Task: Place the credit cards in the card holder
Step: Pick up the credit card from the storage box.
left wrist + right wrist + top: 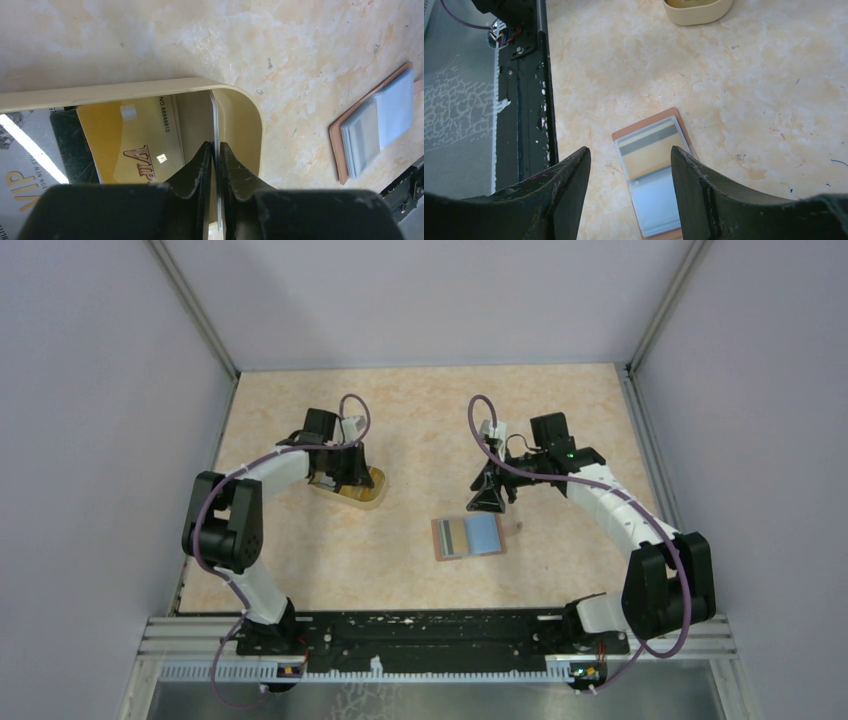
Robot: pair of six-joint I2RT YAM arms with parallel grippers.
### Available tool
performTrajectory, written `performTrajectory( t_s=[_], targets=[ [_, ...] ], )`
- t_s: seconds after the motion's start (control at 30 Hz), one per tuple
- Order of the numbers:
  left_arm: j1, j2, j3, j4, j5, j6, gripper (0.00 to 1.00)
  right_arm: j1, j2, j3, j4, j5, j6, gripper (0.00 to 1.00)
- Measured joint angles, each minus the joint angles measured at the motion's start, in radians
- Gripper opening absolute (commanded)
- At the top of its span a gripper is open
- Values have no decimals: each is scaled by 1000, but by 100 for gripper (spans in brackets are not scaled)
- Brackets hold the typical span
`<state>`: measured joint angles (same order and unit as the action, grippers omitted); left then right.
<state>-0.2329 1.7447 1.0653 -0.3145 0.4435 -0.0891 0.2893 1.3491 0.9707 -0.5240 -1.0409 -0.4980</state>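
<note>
Looking down from the top camera: shows a beige marbled surface (420, 420) boxed in by pale grey walls (430, 300), with a black rail (430, 630) along the 6 o'clock edge. Places the card holder (468, 536) open and flat toward 5 o'clock of centre, the right claw (488, 498) just at its 12 o'clock, and the left claw (345, 478) at 10 o'clock over the yellowish cup (372, 487). Cannot tell either claw's state from here.

Turning to the left wrist: shows the left claw (216, 150) pinched closed on a thin credit card (214, 115) standing edge-on inside the cup (150, 89). Shows a gold VIP card (135, 145) lying flat at its 9 o'clock, with further cards cut off at the frame edge.

Moving to the right wrist: shows the right claw (630, 165) spread wide, gripping nothing, above the card holder (656, 205). Reveals a striped gold card (649, 147) in a clear pocket; loses the holder's lower end at the frame edge.
</note>
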Motion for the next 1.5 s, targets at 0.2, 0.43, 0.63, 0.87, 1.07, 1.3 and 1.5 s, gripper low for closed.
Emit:
performTrajectory(
  t_s=[0.2,0.43,0.63,0.87,1.07,1.3,1.5],
  targets=[
    [0,0,-2,0,4,0,18,-5,0,0,0,-1,0,60],
    [0,-4,-4,0,14,-1,22,-5,0,0,0,-1,0,60],
    [0,16,-2,2,50,0,25,-9,-1,0,0,-2,0,60],
    [0,66,-1,-8,58,0,13,-12,-2,0,0,-3,0,60],
    [0,67,3,-14,53,-2,0,-12,-2,0,0,-4,0,60],
    [13,-9,0,-3,44,-11,0,-13,-2,0,0,-7,0,60],
    [28,-31,0,19,55,-16,5,-13,-2,0,0,-8,0,60]
  ],
)
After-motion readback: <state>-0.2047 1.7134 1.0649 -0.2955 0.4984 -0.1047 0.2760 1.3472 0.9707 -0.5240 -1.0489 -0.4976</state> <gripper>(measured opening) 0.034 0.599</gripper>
